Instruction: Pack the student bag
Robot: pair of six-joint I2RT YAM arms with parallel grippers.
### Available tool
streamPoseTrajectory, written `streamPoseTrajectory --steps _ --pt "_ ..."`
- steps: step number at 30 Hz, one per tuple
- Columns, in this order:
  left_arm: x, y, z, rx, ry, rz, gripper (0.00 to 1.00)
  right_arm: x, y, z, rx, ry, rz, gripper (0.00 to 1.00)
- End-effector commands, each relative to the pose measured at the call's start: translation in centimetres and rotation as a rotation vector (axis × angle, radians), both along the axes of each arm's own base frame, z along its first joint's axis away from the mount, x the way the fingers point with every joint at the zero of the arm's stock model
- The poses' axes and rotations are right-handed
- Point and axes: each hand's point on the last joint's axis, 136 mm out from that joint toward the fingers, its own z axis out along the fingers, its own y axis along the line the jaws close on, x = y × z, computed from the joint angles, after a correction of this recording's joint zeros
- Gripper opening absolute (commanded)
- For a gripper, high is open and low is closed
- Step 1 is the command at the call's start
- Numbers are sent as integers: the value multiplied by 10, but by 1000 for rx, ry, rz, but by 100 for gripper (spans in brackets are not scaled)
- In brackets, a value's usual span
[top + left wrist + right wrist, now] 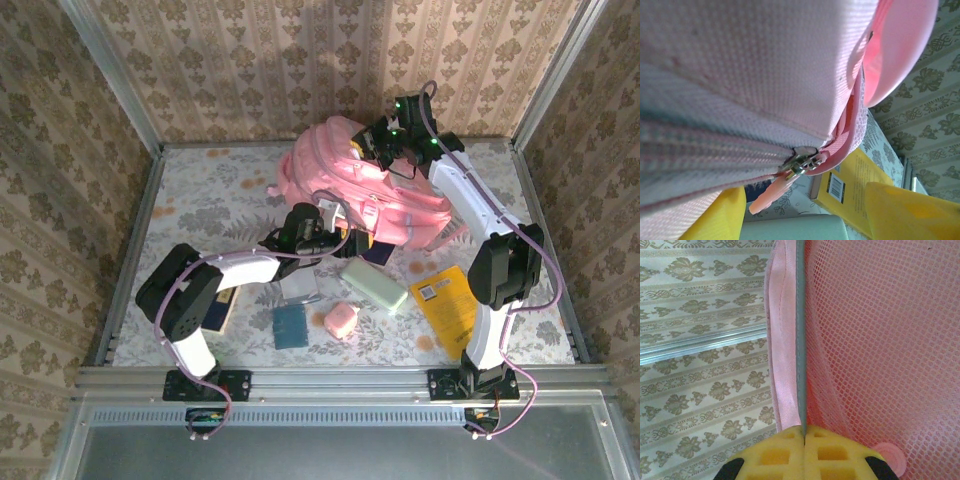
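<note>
Barely begun: right end effector pinches the bag at its 1 o'clock rim, left end effector gapes around the zipper, book and pouch lie unpacked.

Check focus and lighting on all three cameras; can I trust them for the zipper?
Top external: even light, bright patch on the back wall, student bag sharp. Left wrist: zipper slider in focus, near fabric soft, yellow fingers blurred. Right wrist: pink mesh and grey piping crisp, no glare.
</note>
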Motion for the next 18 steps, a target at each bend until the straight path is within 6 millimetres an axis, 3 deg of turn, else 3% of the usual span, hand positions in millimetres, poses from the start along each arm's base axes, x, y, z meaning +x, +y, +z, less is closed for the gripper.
streamPoseTrajectory --steps 1,18 --pt "2 -3 20 -72 -51 -14 65 -2 16 40 66 -95 46 0" --pt "-6 1 12 -29 -37 -17 50 4 14 31 49 -83 37 0"
